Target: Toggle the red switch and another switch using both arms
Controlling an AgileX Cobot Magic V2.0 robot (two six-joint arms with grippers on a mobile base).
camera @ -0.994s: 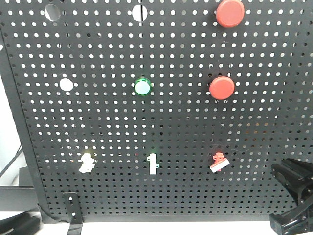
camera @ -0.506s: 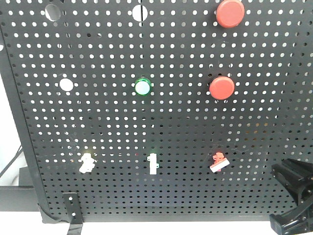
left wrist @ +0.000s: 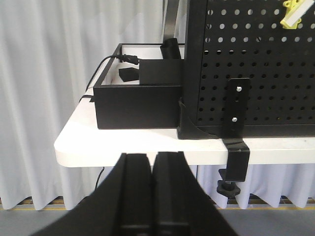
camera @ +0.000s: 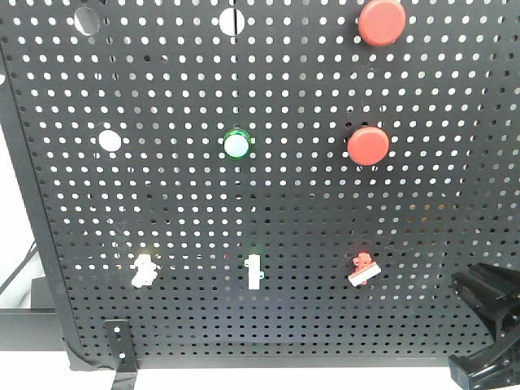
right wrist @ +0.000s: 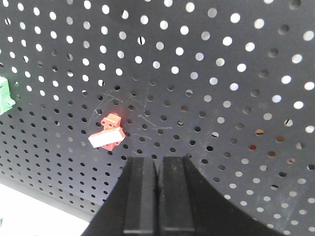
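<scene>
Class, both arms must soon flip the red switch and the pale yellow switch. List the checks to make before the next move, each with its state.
1. Red switch seen by right claw: ok.
2. Right claw shut for poking: ok.
3. Right claw touching red switch: not ok, apart.
4. Left claw shut: ok.
5. Left claw near yellow switch: not ok, low at table edge.
6. Levers' positions: cannot tell.

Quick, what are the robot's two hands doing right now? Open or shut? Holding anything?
Left gripper: shut, holding nothing, below the table edge.
Right gripper: shut, holding nothing, near the red switch but not touching it.
</scene>
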